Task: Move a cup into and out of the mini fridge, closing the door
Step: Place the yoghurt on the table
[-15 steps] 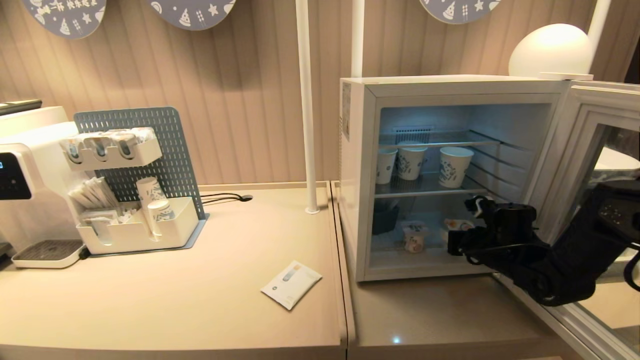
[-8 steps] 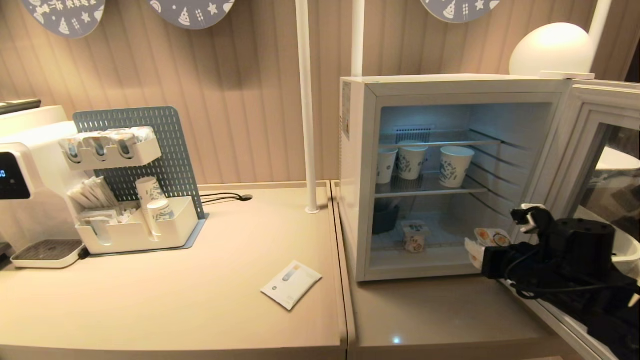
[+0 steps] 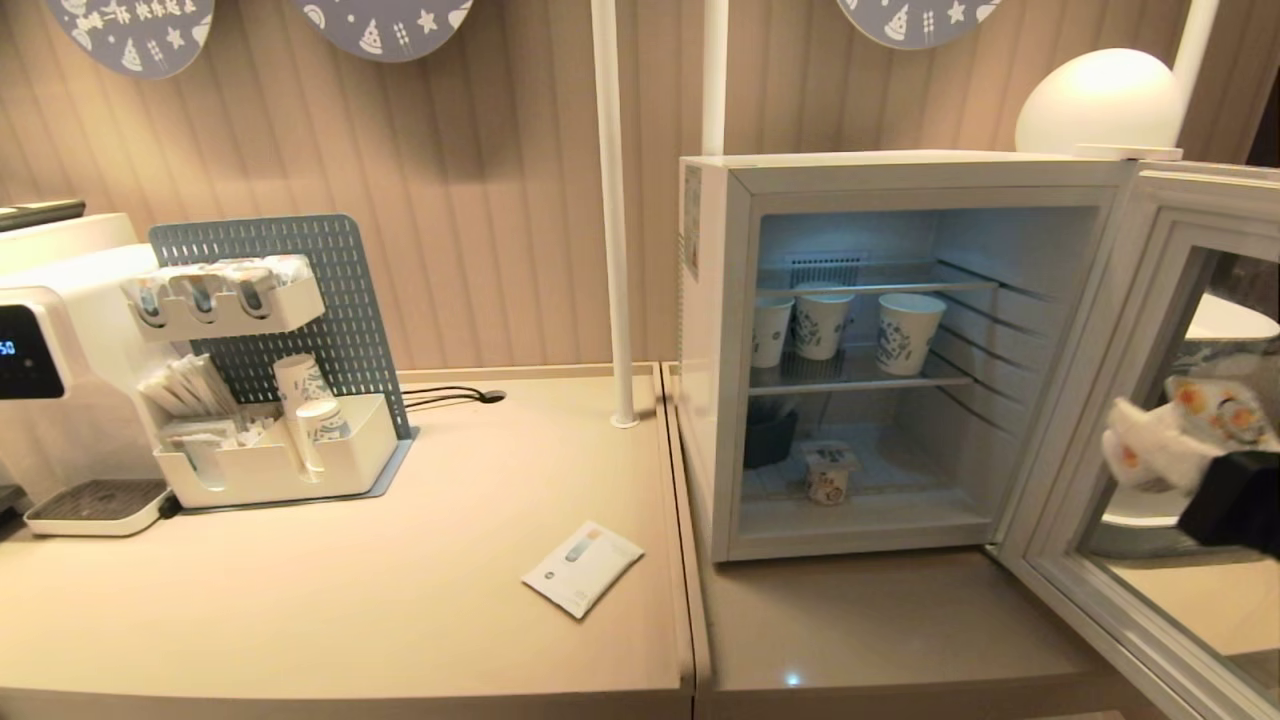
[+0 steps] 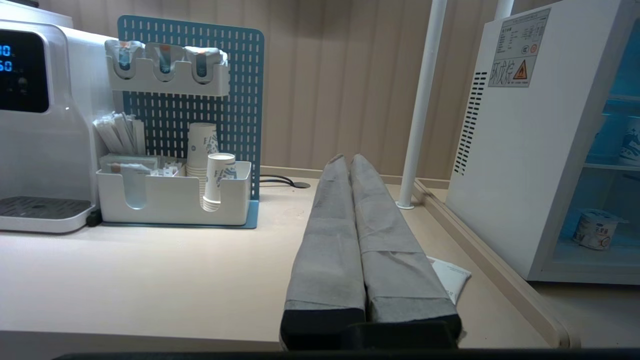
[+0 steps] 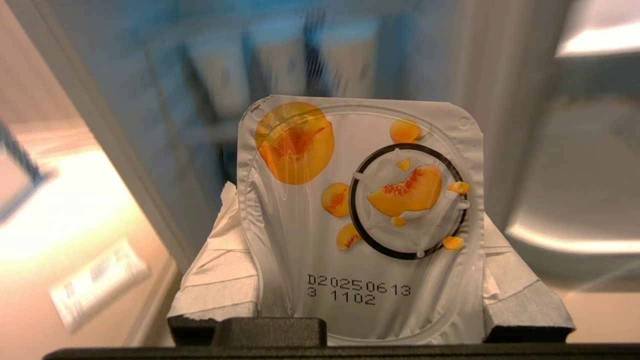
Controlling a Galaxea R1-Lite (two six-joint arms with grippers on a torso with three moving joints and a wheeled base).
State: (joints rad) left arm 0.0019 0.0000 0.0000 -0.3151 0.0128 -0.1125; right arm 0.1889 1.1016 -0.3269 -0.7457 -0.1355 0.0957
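The white mini fridge (image 3: 716, 300) stands on the right counter with its door (image 3: 1092, 360) swung wide open to the right. My right gripper (image 3: 1185, 430) is outside the fridge, in front of the door's glass at the head view's right edge. It is shut on a small cup (image 5: 360, 210) with a peach-printed foil lid, held between the white-wrapped fingers (image 5: 220, 270). That cup (image 3: 1222, 410) faces its lid toward the wrist camera. My left gripper (image 4: 348, 160) is parked in front of the left counter, shut and empty.
A second small cup (image 3: 828, 472) sits on the fridge floor and three paper cups (image 3: 910, 332) stand on the wire shelf. A white packet (image 3: 582, 568) lies on the counter. An organiser (image 3: 270, 460), a dispenser (image 3: 40, 350) and white poles (image 3: 612, 200) stand further left.
My right gripper has drawn back out of the fridge's lower compartment with the peach-lidded cup in it, moving right to the open door. The left arm has stayed still.
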